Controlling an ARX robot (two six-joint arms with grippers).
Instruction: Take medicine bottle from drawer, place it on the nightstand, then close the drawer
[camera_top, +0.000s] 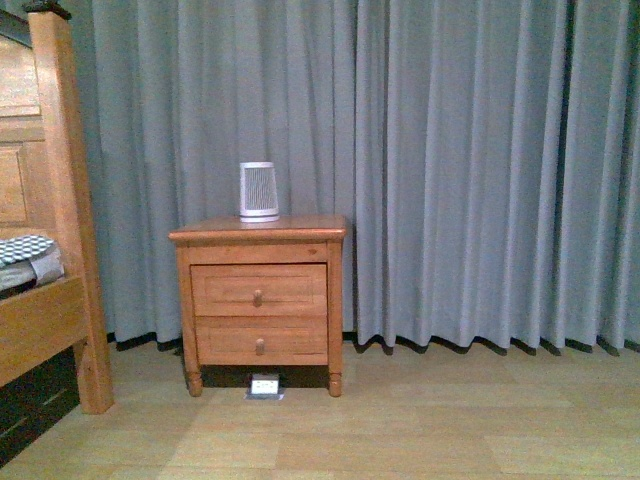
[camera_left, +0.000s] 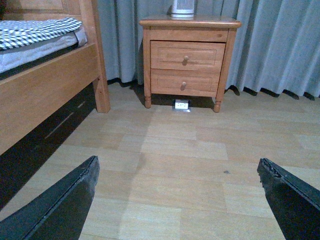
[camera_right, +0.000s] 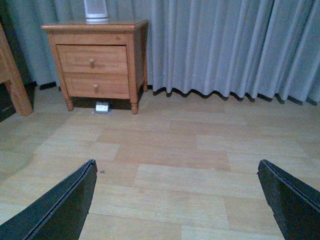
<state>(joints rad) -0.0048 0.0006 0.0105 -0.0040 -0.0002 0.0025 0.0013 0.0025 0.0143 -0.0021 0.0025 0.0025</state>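
Note:
The honey-coloured nightstand stands against the grey curtain; it also shows in the left wrist view and the right wrist view. Its upper drawer is shut, with one round knob; it also shows in the wrist views. The medicine bottle is hidden. Neither arm shows in the front view. My left gripper is open and empty, over bare floor well short of the nightstand. My right gripper is open and empty, also over floor, far from the cabinet.
A small white ribbed device stands on the nightstand's top. The matching lower drawer is shut. A small white box lies on the floor under the cabinet. A wooden bed frame stands left. Wooden floor stretches in front.

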